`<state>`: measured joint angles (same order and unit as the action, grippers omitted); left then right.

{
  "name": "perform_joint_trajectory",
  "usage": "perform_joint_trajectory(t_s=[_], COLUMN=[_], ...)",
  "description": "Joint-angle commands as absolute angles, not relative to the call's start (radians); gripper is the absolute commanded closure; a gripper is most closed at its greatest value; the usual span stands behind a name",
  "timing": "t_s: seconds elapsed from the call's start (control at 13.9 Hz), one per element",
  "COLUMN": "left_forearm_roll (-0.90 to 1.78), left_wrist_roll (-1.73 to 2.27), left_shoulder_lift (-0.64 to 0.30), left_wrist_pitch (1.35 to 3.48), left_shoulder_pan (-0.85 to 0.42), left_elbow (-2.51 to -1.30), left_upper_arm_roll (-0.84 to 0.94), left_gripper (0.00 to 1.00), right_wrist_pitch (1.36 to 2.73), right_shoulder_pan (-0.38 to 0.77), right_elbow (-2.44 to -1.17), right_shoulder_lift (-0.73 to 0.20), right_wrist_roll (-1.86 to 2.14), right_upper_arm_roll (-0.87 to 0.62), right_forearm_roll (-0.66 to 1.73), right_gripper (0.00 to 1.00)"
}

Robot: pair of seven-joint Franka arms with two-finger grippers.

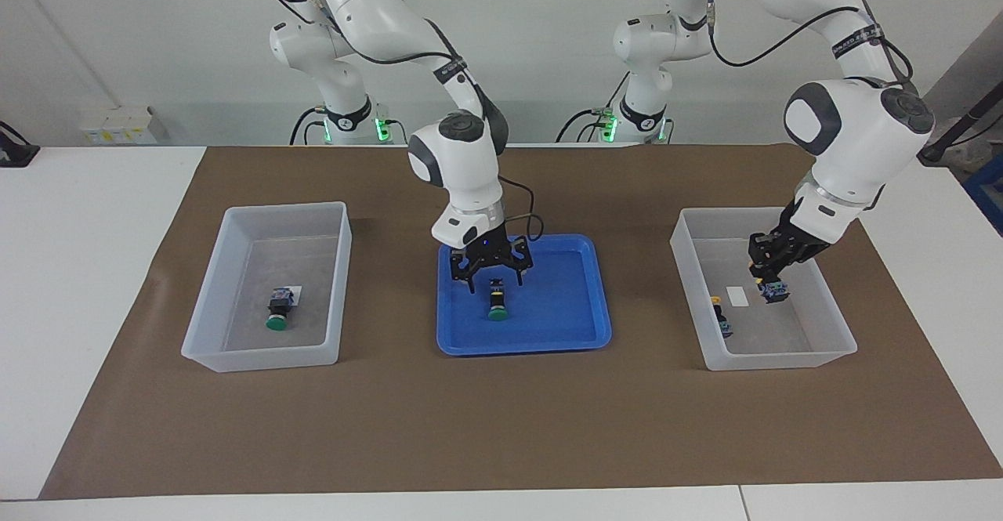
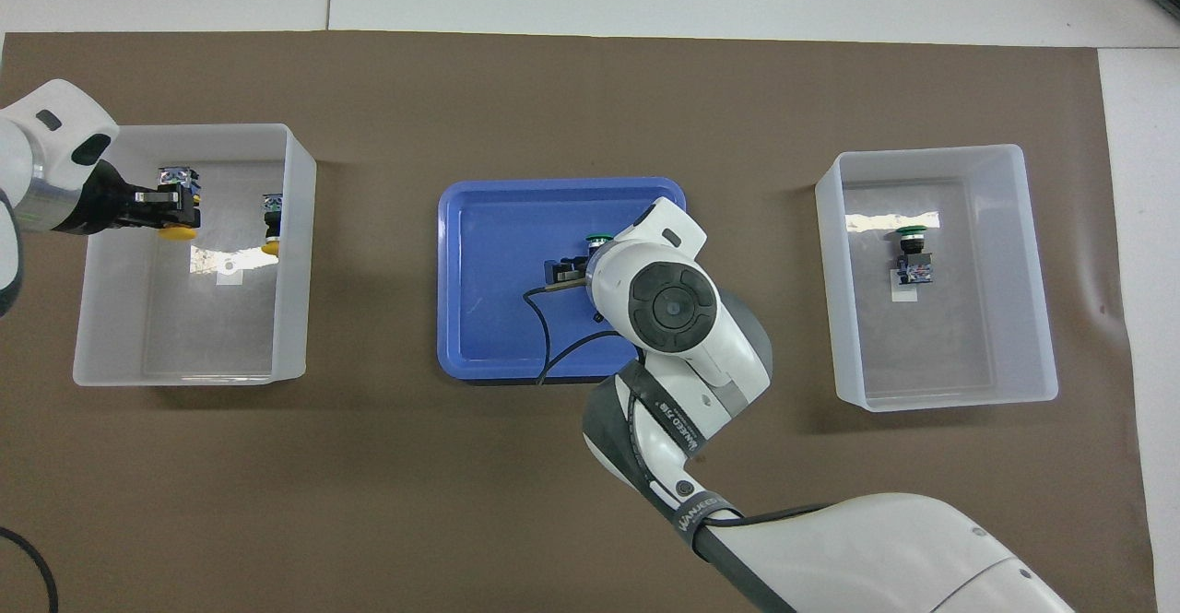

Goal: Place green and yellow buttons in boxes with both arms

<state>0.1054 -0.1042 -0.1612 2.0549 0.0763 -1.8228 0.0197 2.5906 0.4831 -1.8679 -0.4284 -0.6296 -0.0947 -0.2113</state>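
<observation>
My right gripper point(image 1: 495, 284) is open, low over the blue tray point(image 1: 548, 333), its fingers spread to either side of a green button point(image 1: 497, 304) lying there; in the overhead view only that button's green cap point(image 2: 599, 237) shows beside the wrist. My left gripper point(image 1: 772, 280) is shut on a yellow button point(image 2: 175, 228) and holds it above the floor of the box point(image 1: 764, 358) at the left arm's end. A second yellow button point(image 1: 719, 319) lies in that box. The box point(image 1: 258, 360) at the right arm's end holds a green button point(image 1: 278, 309).
The tray stands mid-table between the two boxes on a brown mat point(image 1: 501, 427). Each box has a small white label on its floor. White table surface borders the mat at both ends.
</observation>
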Motion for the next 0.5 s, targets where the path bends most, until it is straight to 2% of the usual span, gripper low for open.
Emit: perform_joint_trajectory(t_s=[0.0, 0.07, 0.14, 0.22, 0.29, 0.36, 0.43], left_forearm_roll=[0.111, 0.11, 0.109, 0.109, 0.109, 0.109, 0.109], left_wrist_roll=[-0.159, -0.161, -0.163, -0.17, -0.17, -0.17, -0.17], left_shoulder_lift=[-0.13, -0.123, -0.12, -0.115, -0.104, -0.103, -0.101], left_wrist_pitch=[1.968, 1.944, 1.925, 1.922, 1.927, 1.934, 1.939], left_shoulder_pan=[0.12, 0.133, 0.147, 0.155, 0.155, 0.153, 0.153], left_elbow=[-1.789, -1.772, -1.757, -1.753, -1.753, -1.753, -1.75], left_upper_arm_roll=[0.021, 0.021, 0.023, 0.025, 0.026, 0.026, 0.026], left_gripper=[0.97, 0.95, 0.9, 0.72, 0.34, 0.0, 0.0], right_wrist_pitch=[2.589, 2.586, 2.586, 2.586, 2.586, 2.583, 2.577], right_shoulder_pan=[0.492, 0.492, 0.492, 0.492, 0.492, 0.492, 0.491], right_elbow=[-1.856, -1.867, -1.885, -1.887, -1.882, -1.879, -1.881], right_shoulder_lift=[-0.453, -0.453, -0.451, -0.449, -0.449, -0.449, -0.442], right_wrist_roll=[-0.699, -0.703, -0.703, -0.704, -0.704, -0.709, -0.724], right_upper_arm_roll=[-0.089, -0.089, -0.089, -0.089, -0.089, -0.089, -0.089], right_forearm_roll=[-0.307, -0.307, -0.307, -0.307, -0.307, -0.307, -0.307], right_gripper=[0.07, 0.31, 0.63, 0.86, 1.0, 1.0, 1.0])
